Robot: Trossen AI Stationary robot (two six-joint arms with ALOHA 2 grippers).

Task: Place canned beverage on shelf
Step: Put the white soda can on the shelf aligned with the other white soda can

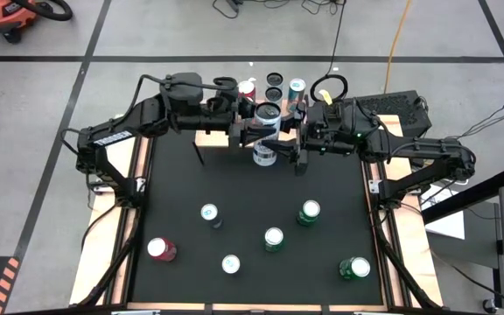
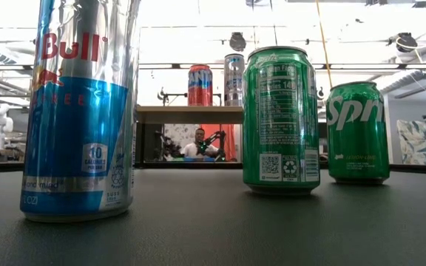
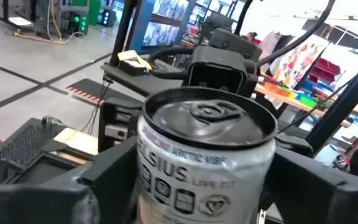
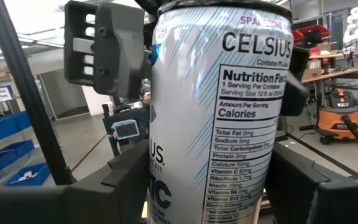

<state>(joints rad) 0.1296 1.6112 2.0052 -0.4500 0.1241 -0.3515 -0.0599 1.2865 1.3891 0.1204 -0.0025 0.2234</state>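
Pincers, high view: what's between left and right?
The Celsius can, between the left pincer and right pincer; both wrist views show the can between the fingers.

Celsius can [image 1: 265, 140] between both arms' jaws, before the shelf [image 1: 274, 131] with cans.

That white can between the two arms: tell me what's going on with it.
Both arms meet at the far side of the table, with the white Celsius can between them in the air, in front of the shelf. The right hand grips the can's body, and the left hand brackets it from the opposite side. It looks like a handover. Several cans already stand on the shelf, and six more wait on the black table.
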